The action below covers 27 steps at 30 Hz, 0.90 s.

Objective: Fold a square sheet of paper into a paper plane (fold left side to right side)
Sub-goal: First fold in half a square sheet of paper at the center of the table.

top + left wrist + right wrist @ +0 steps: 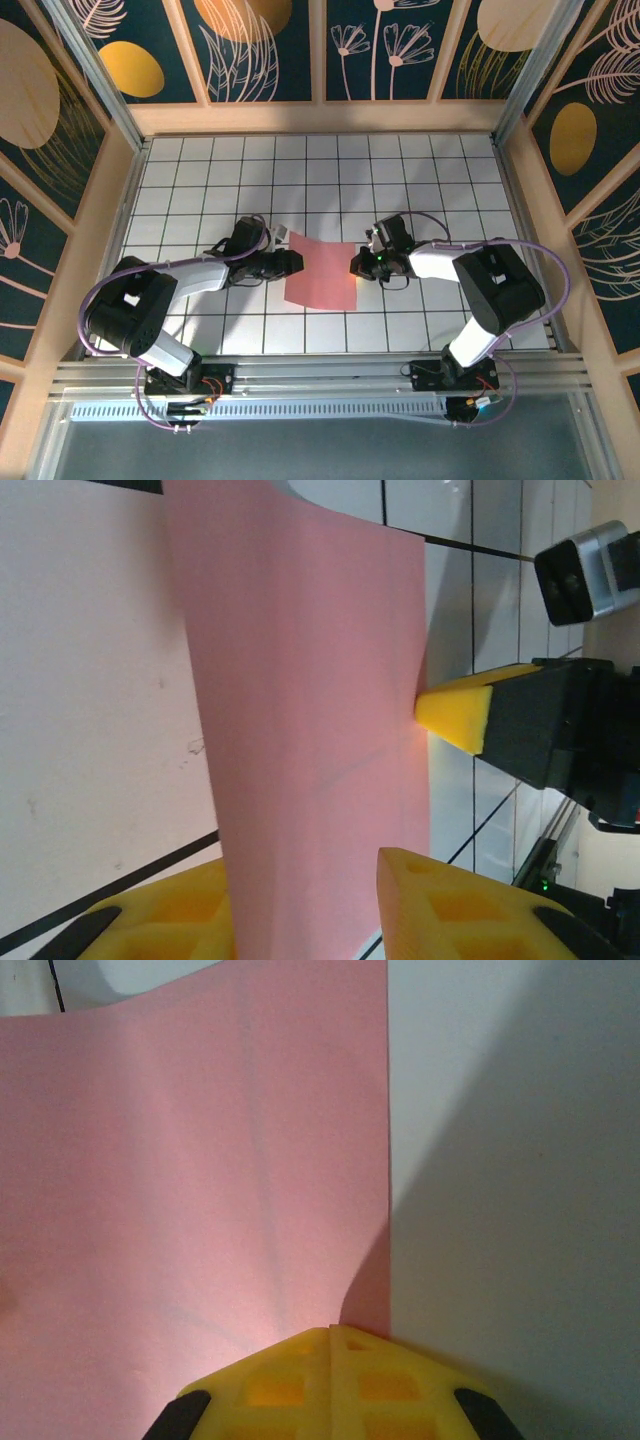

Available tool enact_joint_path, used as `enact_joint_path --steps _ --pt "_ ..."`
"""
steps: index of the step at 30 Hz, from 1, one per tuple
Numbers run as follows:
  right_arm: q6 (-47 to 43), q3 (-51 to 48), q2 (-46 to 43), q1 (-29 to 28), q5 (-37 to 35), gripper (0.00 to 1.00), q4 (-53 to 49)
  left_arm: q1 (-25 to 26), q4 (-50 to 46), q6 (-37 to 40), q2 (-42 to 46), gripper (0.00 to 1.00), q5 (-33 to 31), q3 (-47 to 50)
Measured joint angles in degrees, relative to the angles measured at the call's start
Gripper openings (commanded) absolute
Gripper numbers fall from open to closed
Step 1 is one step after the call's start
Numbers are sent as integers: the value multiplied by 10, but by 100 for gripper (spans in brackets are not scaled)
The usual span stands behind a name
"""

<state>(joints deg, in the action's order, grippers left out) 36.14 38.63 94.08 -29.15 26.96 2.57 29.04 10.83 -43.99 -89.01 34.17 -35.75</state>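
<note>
The square sheet of paper (322, 272) is salmon pink and lies on the white grid table (400, 170) between my two arms. My left gripper (295, 262) is at its left edge. In the left wrist view its yellow fingers (460, 910) stand apart, and the sheet (310, 700) runs up between them, slightly bowed. My right gripper (355, 266) is at the sheet's right edge, and its fingertips (332, 1338) are closed together against the paper (190, 1160). That same yellow tip (455, 715) touches the sheet's far edge in the left wrist view.
Wooden walls with dark painted panels (320, 50) enclose the table on three sides. An aluminium rail (320, 375) carrying both arm bases runs along the near edge. Bare grid tiles lie beyond the sheet.
</note>
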Motion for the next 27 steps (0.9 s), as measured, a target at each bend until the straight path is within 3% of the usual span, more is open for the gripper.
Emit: enact_joint_path --steps 13,22,27 --pt "-13 6 4 -5 -10 5 -5 54 1 -11 -11 54 20 -49" --pt "-12 6 4 -6 -10 5 1 88 24 -22 -68 55 28 -83" --pt "-11 1 2 -6 -10 5 11 89 27 -28 -83 50 28 -85"
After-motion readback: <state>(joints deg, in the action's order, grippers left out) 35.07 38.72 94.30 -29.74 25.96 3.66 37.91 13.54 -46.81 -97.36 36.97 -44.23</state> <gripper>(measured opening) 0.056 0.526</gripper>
